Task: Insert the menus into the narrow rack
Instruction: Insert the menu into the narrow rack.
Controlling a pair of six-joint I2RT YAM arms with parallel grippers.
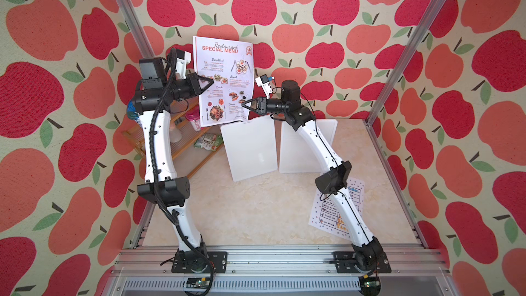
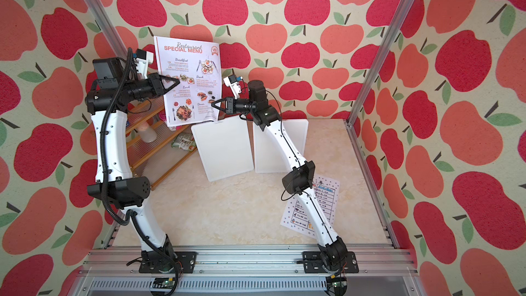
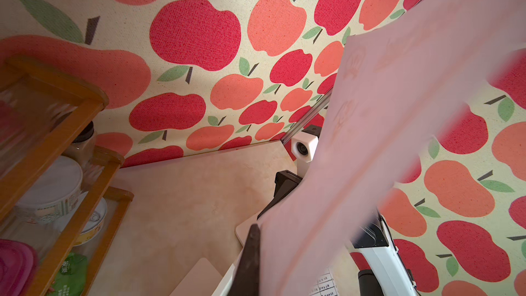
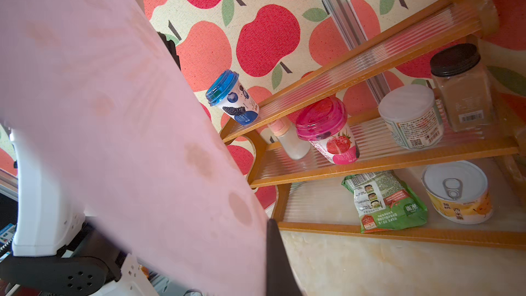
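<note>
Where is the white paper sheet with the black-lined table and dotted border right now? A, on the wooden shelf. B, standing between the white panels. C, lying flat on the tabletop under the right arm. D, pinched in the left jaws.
C: the white paper sheet with the black-lined table lies flat on the beige marbled tabletop, partly covered by the white right arm in both top views.
</note>
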